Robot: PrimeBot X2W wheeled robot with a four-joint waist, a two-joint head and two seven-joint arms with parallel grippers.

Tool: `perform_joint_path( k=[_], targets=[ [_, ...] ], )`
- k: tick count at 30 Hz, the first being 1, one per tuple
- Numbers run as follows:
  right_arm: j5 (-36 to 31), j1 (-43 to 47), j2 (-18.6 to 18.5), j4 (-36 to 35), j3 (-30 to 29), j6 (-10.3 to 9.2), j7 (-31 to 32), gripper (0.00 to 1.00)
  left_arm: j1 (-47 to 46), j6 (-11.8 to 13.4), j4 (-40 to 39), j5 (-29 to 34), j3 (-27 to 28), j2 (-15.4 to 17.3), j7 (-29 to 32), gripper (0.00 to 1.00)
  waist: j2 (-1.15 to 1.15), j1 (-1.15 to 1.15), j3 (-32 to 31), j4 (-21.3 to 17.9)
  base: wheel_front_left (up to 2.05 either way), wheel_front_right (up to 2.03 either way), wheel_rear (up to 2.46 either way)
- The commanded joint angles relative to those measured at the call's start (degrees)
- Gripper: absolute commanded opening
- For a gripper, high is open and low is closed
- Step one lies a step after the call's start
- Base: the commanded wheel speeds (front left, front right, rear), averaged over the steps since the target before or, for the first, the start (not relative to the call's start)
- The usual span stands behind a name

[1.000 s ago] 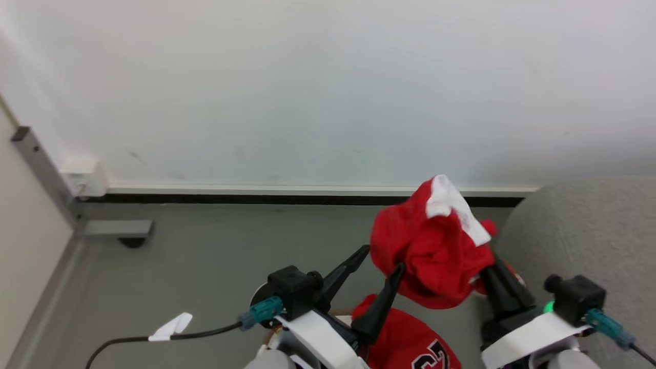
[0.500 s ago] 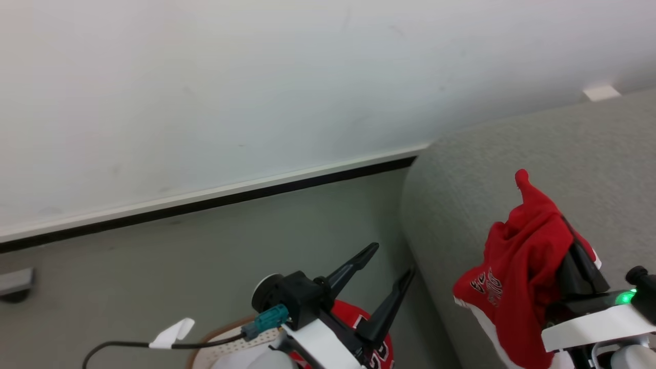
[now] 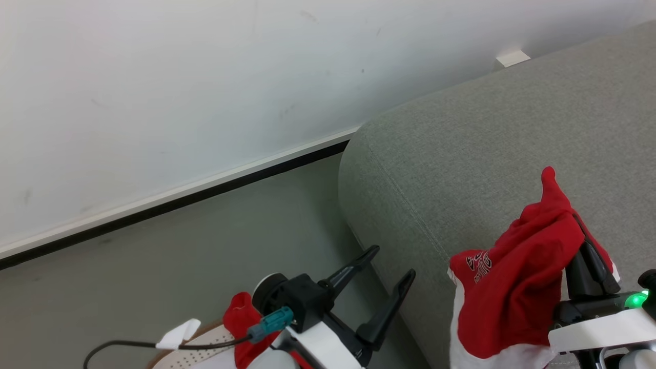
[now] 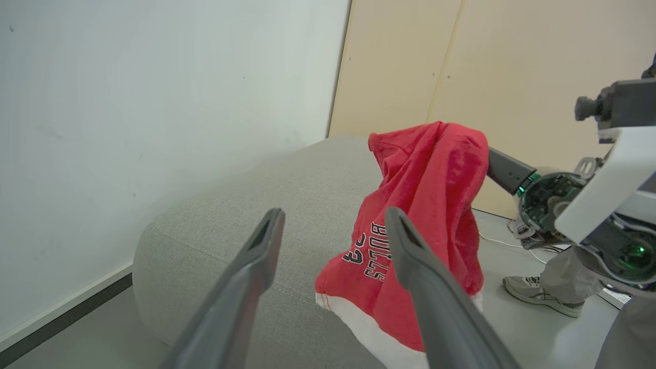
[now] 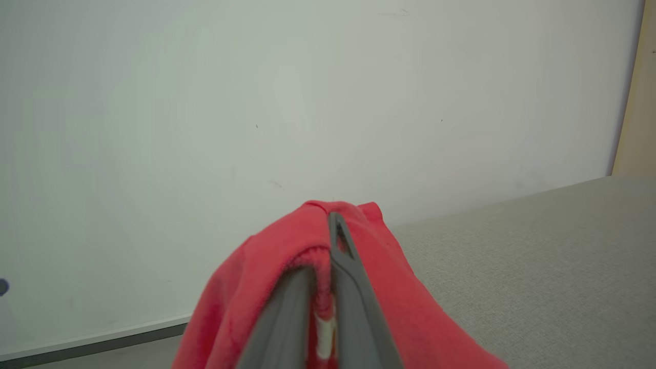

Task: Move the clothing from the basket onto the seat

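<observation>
Head view: right gripper [image 3: 584, 251] pinched tight on the red garment [image 3: 512, 297], which hangs lengthwise down over the grey seat [image 3: 461, 154], peak up, white hem lowest. Left gripper [image 3: 392, 264] spread wide, empty, near the basket [image 3: 187, 351]. Left wrist view: lettering sits near the hem. Right wrist view: fingers closed together, red cloth bunched between them.

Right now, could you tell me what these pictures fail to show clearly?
The basket: head view, cut by the bottom edge and covered by the left gripper; contents beyond one red fold unknown.
The held garment's lettering: left wrist view, partly behind a left finger.
The right gripper's fingertips: head view, buried in cloth.
A person: left wrist view, cut off above a shoe and trouser leg.
</observation>
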Motion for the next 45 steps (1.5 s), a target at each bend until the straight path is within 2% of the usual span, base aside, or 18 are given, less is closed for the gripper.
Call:
perform_joint_path(
  k=[1, 10, 18, 21, 25, 28, 32, 37, 38, 39, 40, 43, 45],
  targets=[
    [-0.3, 0.2, -0.1, -0.4, -0.2, -0.08, 0.2, 0.0, -0.4, 0.2, 0.3, 0.7, -0.1, 0.2, -0.1, 1.0, 0.0, 0.0, 0.2, -0.2, 0.0, 0.0, 0.0],
    [-2.9, -9.2, -2.7, -0.5, -0.2, -0.08, 3.8, 0.0, -3.1, 0.8, 0.3, 2.0, -0.1, 1.4, 0.8, 1.0, 0.0, 0.0, 5.2, 1.3, 0.0, 0.0, 0.0],
    [-3.9, -25.1, -7.6, -1.8, -6.0, -0.09, 8.9, 0.0, -8.0, 0.6, -2.5, 3.7, 0.3, 3.5, 3.3, 1.0, 0.0, 0.0, 16.4, 6.2, 0.0, 0.0, 0.0],
    [-0.9, -31.3, -10.7, -0.5, -7.7, -0.09, 11.3, 0.0, -9.8, 0.6, -3.4, 4.2, 0.4, 4.0, 4.2, 1.0, 0.0, 0.0, 20.5, 8.2, 0.0, 0.0, 0.0],
    [0.7, -38.1, -16.4, 5.4, -11.0, -0.09, 13.4, 0.0, -11.7, 0.7, -4.4, 4.9, 0.7, 4.8, 4.5, 1.0, 0.0, 0.0, 24.6, 10.9, 0.0, 0.0, 0.0],
    [-0.1, -42.0, -19.3, 11.8, -12.7, -0.09, 12.4, 0.0, -12.1, 1.1, -4.4, 4.7, 1.4, 5.2, 4.0, 1.0, 0.0, 0.0, 26.4, 12.3, 0.0, 0.0, 0.0],
    [-3.0, -44.7, -21.6, 22.2, -11.1, -0.09, 12.4, 0.0, -12.6, 1.4, -4.5, 4.6, 1.7, 5.4, 3.6, 1.0, 0.0, 0.0, 27.9, 13.7, 0.0, 0.0, 0.0],
    [-7.0, -46.0, -21.9, 36.7, -8.7, -0.1, 15.6, 0.0, -12.9, 1.8, -4.4, 4.5, 1.8, 5.3, 3.4, 1.0, 0.0, 0.0, 28.8, 14.7, 0.0, 0.0, 0.0],
    [-7.5, -45.8, -21.4, 39.7, -8.1, -0.1, 17.7, 0.04, -13.0, 1.8, -4.4, 4.4, 1.7, 5.3, 3.4, 1.0, 0.0, 0.0, 28.9, 14.8, 0.0, 0.0, 0.0],
    [-7.7, -45.9, -21.0, 42.1, -7.5, -0.09, 19.5, 0.15, -13.1, 1.8, -4.3, 4.3, 1.8, 5.3, 3.3, 1.0, 0.0, 0.0, 28.9, 14.9, 0.0, 0.0, 0.0],
    [-7.9, -46.0, -20.6, 44.4, -7.4, -0.1, 21.5, 0.21, -13.2, 1.8, -4.2, 4.3, 1.8, 5.3, 3.3, 1.0, 0.0, 0.0, 28.9, 15.0, 0.0, 0.0, 0.0],
    [-7.8, -47.1, -19.8, 48.0, -6.6, -0.1, 25.1, 0.31, -13.0, 2.0, -4.0, 3.9, 1.8, 5.3, 3.1, 1.0, 0.0, 0.0, 28.6, 15.0, 0.0, 0.0, 0.0],
    [-8.0, -47.4, -19.4, 49.4, -6.1, -0.1, 25.9, 0.43, -12.7, 2.1, -3.8, 3.8, 1.8, 5.5, 3.0, 1.0, 0.0, 0.0, 28.1, 14.8, 0.0, 0.0, 0.0]
  ],
)
